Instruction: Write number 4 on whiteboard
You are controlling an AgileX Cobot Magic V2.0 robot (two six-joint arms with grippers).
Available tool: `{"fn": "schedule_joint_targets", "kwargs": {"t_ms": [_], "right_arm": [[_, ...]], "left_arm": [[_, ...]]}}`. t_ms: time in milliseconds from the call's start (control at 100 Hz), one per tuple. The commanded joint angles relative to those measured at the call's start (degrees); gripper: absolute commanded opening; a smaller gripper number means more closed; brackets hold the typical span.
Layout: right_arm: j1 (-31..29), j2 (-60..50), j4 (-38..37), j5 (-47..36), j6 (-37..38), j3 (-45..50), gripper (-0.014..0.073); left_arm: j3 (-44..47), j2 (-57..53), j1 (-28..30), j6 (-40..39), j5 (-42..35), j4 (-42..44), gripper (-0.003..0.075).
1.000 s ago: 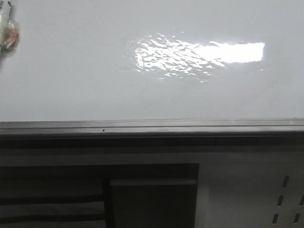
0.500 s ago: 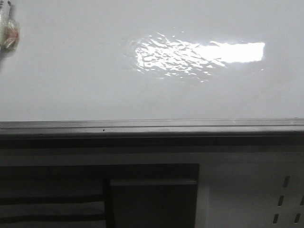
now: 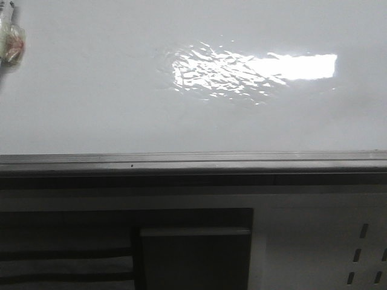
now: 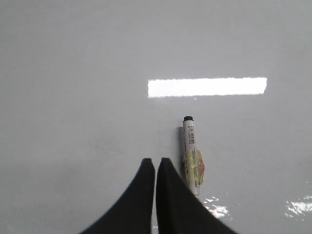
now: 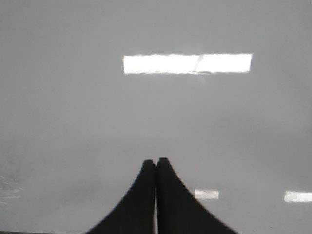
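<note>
- The whiteboard (image 3: 91, 90) is seen in the front view as a glossy white-grey surface filling the upper part, with a bright rippled light reflection (image 3: 254, 69) right of centre.
- A grey metal edge rail (image 3: 193, 162) is seen along the board's lower edge, with a dark cabinet panel (image 3: 193, 257) below it.
- No written stroke can be made out on the board in any view.
- The left gripper (image 4: 155, 163) is shown in its wrist view with both black fingers pressed together, nothing held between them.
- A marker (image 4: 191, 156) with a black tip and a yellowish label is seen lying on the board well away from the left gripper's raised fingers; they do not touch it.
- In the front view the marker (image 3: 11, 42) is partly visible at the upper left edge.
- The right gripper (image 5: 156, 162) is likewise shown with fingers closed together over bare board, holding nothing.
</note>
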Motion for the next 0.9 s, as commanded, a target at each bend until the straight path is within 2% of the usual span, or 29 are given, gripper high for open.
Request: {"fn": "schedule_joint_targets", "kwargs": {"t_ms": [0, 290, 760, 830, 890], "right_arm": [[-0.30, 4.24, -2.77, -1.19, -0.24, -4.66, -0.0071], [-0.30, 6.13, -2.78, -1.30, -0.24, -5.46, -0.0071], [-0.30, 6.13, -2.78, -1.10, -0.24, -4.88, -0.0070], [-0.30, 6.13, -2.78, -0.85, -0.13, -4.74, -0.0039], [-0.30, 6.13, -2.78, -0.85, -0.13, -4.74, 0.0048]], "left_arm": [[-4.75, 5.10, -0.33, -0.10, 0.82, -0.72, -0.0020], [-6.03, 11.05, -0.33, -0.10, 0.89, -0.72, -0.0020], [-6.03, 11.30, -0.33, -0.10, 0.78, -0.87, -0.0020], [-6.03, 11.30, -0.33, -0.10, 0.42, 0.60, -0.0004], [-6.03, 11.30, -0.33, -0.10, 0.27, 3.03, 0.0066]]}}
